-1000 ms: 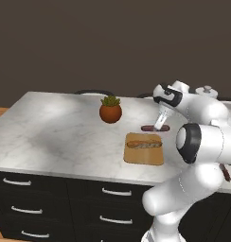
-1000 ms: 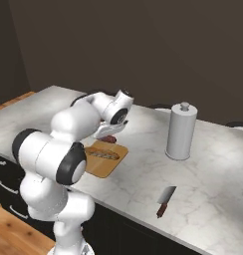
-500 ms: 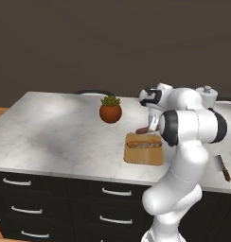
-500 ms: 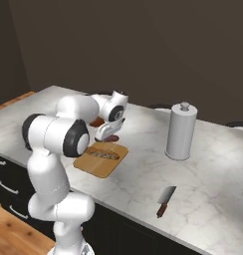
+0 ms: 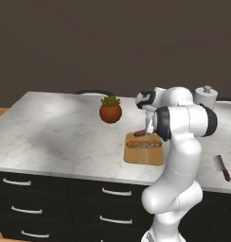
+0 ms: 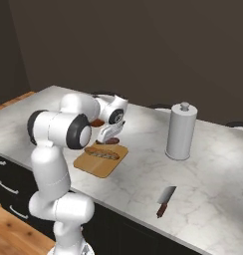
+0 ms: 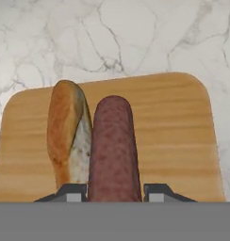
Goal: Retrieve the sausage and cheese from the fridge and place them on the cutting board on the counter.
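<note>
My gripper (image 7: 114, 190) is shut on the sausage (image 7: 112, 146), a dark reddish-brown cylinder running away from the fingertips (image 7: 69, 190). It hangs low over the far edge of the wooden cutting board (image 7: 173, 132); whether it touches the board I cannot tell. In the left base view the gripper (image 5: 146, 131) points down with the sausage (image 5: 139, 133) sticking out to its left above the board (image 5: 145, 156). The right base view shows the gripper (image 6: 111, 135), the sausage (image 6: 112, 141) and the board (image 6: 101, 168) on the marbled counter (image 6: 213, 164). The cheese and the fridge are out of view.
A crusty bread loaf (image 7: 67, 132) lies on the board beside the sausage (image 5: 145, 144). A potted plant (image 5: 110, 112) stands left of the board. A grey canister (image 6: 182, 132) stands to the right, and a red-handled knife (image 6: 164, 199) lies near the counter's front edge.
The gripper has carried the sausage left and down, from beyond the board's far right corner to its far edge. The elbow has risen. The bread, the plant and the knife have stayed put.
</note>
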You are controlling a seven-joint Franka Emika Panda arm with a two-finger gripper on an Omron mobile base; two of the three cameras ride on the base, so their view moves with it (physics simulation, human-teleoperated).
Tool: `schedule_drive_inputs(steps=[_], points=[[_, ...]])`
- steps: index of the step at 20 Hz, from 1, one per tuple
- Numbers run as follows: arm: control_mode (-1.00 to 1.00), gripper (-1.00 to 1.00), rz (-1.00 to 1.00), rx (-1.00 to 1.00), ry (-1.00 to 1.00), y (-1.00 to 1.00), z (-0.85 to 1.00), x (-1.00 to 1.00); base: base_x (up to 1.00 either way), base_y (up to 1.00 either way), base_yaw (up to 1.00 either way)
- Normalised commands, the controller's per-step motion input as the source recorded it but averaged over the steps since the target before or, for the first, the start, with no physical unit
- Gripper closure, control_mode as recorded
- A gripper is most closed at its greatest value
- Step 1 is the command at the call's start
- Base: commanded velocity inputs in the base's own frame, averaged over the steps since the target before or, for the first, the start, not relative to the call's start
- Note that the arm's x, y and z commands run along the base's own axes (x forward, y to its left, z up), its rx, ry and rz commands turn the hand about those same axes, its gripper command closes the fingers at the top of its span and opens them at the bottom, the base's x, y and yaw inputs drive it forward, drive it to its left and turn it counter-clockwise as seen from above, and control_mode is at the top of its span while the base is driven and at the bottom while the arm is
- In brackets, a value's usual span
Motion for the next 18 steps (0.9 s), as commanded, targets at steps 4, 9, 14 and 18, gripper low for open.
schedule_drive_inputs(steps=[4,9,14,18], points=[[-1.0,1.0,0.01,0.0,-0.01,0.0,-0.27,0.14,0.0,0.0,0.0],[-1.0,1.0,0.0,0.0,-0.02,0.0,-0.17,0.36,0.0,0.0,0.0],[-1.0,1.0,0.0,0.0,-0.03,0.03,-0.28,0.14,0.0,0.0,0.0],[-1.0,1.0,0.0,0.0,0.0,0.02,-0.34,0.07,0.0,0.0,0.0]])
